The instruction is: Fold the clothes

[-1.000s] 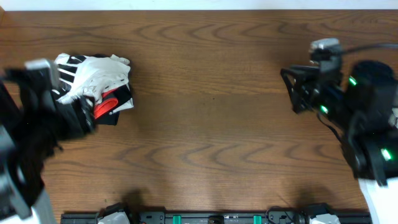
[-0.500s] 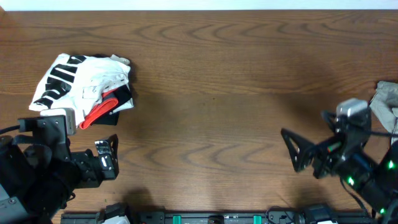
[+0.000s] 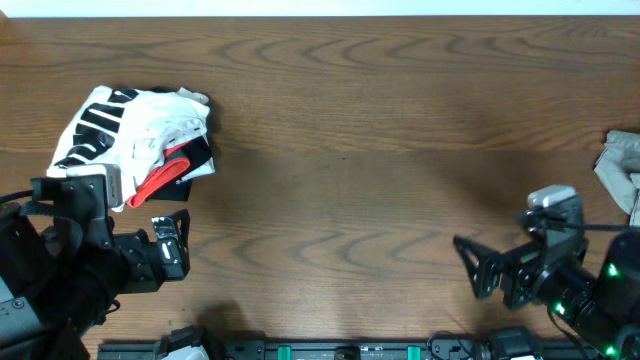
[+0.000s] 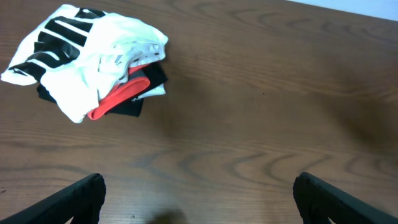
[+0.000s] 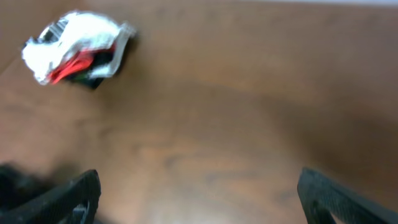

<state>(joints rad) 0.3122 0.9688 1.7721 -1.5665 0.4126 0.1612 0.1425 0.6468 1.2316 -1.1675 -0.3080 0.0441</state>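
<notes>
Both arms have drawn back toward the near edge of the table (image 3: pixel 340 120) since a second ago, the right one coming down from the far right corner and the left one moving off the clothes. A grey cloth (image 3: pixel 622 165) now shows at the right edge.

The left gripper (image 3: pixel 172 250) and right gripper (image 3: pixel 475 270) both stand wide open and hold nothing. The shirt (image 3: pixel 125 130) lies at the far left as a loose folded bundle, lettering up, resting on a black garment (image 3: pixel 200 155) with a red band (image 3: pixel 160 180) showing beneath.

The step looks like a retreat after letting go. To do it well, the left arm, which is high above the table, should stay high and clear, fingers spread, without brushing the shirt's near edge or dragging the fold apart. The bundle seems bunched rather than flat, so a tidier fold may be worth a second pass.
</notes>
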